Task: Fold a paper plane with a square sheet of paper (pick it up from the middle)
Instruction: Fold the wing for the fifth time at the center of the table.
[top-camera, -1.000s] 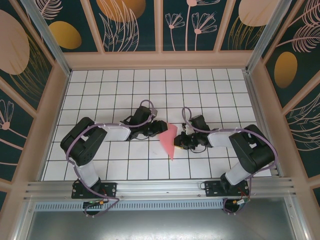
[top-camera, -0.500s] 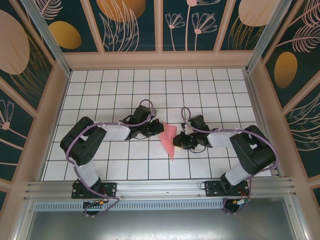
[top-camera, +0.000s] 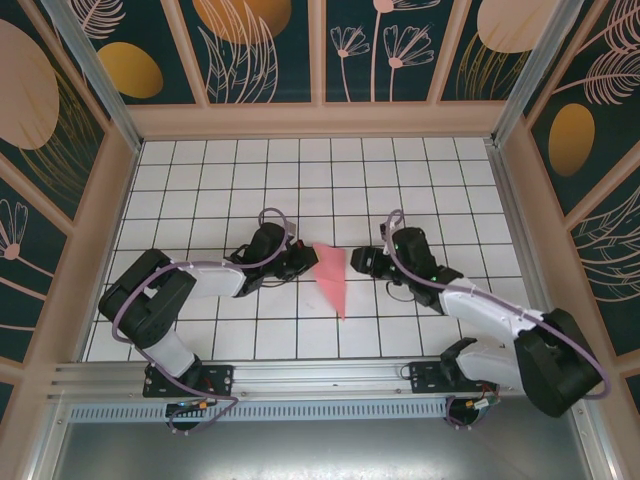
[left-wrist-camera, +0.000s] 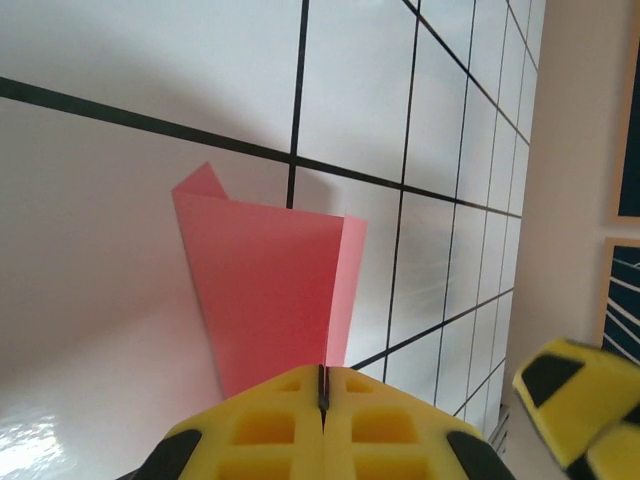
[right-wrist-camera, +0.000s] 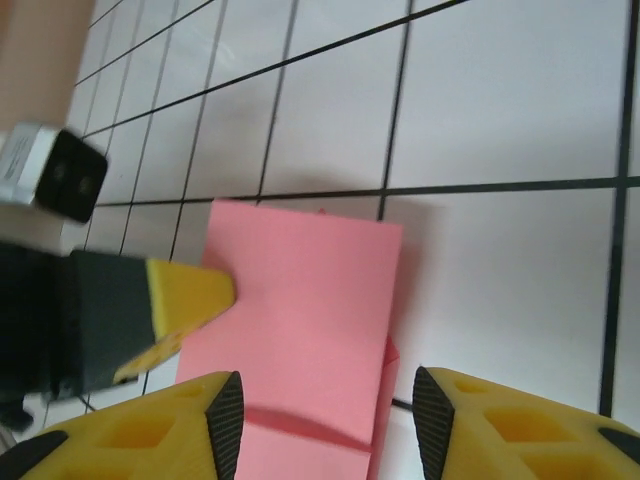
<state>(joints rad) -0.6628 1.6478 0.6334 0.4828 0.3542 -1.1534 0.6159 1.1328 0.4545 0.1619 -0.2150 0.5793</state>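
Observation:
The pink-red sheet of paper (top-camera: 332, 276) is folded into a slim pointed dart, its tip toward the near edge. My left gripper (top-camera: 307, 259) is shut on the dart's wide end from the left. In the left wrist view the paper (left-wrist-camera: 268, 285) runs into the seam of the closed yellow pads (left-wrist-camera: 270, 430). My right gripper (top-camera: 361, 262) stands open just right of the dart, not touching it. In the right wrist view the paper (right-wrist-camera: 300, 300) lies ahead of that open gripper (right-wrist-camera: 328, 420), and the left gripper's yellow tip (right-wrist-camera: 190, 293) rests on the paper's left side.
White gridded tabletop (top-camera: 250, 180) with wooden walls on three sides and an aluminium rail (top-camera: 320, 375) at the near edge. Both arms reach inward and meet at the table's middle. One yellow finger (left-wrist-camera: 570, 385) of the right gripper shows at the lower right of the left wrist view.
My left gripper has closed on the paper. My right gripper has opened, let go and risen. Both forearms have swung outward and stretched out.

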